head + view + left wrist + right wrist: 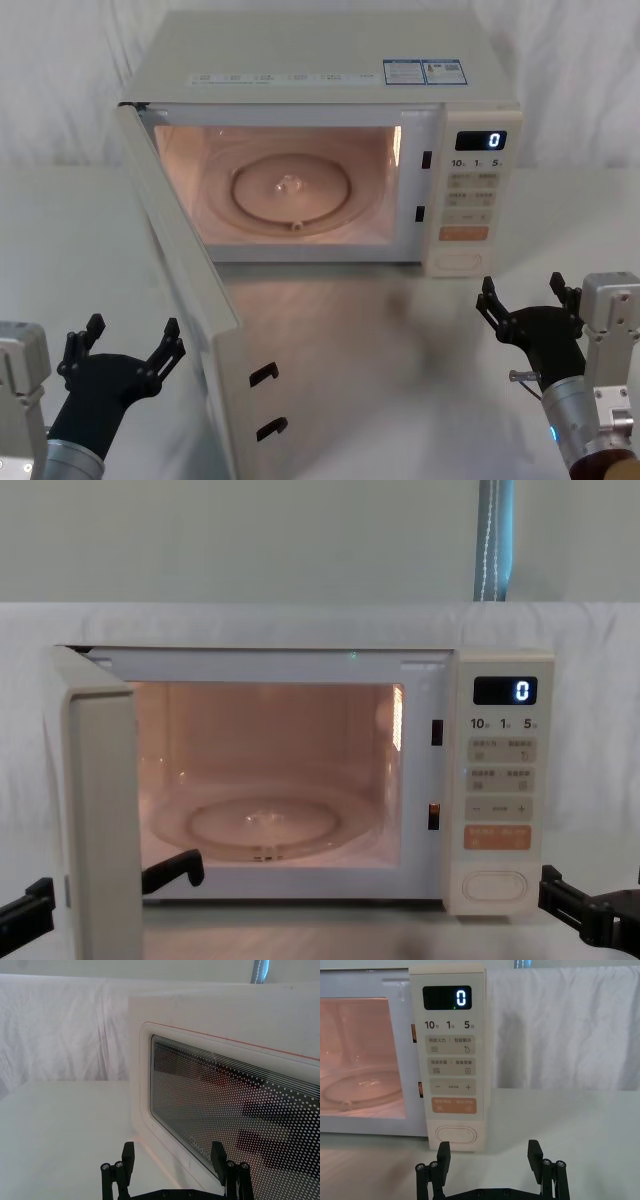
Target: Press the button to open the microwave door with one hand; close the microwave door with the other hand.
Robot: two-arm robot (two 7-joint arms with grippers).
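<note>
Door [185, 290] stands swung wide just beside spread left hand [128, 352]; right hand [530, 305] spread.

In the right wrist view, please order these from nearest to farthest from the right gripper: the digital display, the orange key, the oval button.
Right gripper, open, low before the keypad panel:
1. Oval button, bottom of panel.
2. Orange key, just above it.
3. Digital display, top of panel.

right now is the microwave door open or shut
Open: the microwave door is swung out toward the robot's left, showing the lit cavity and turntable.
</note>
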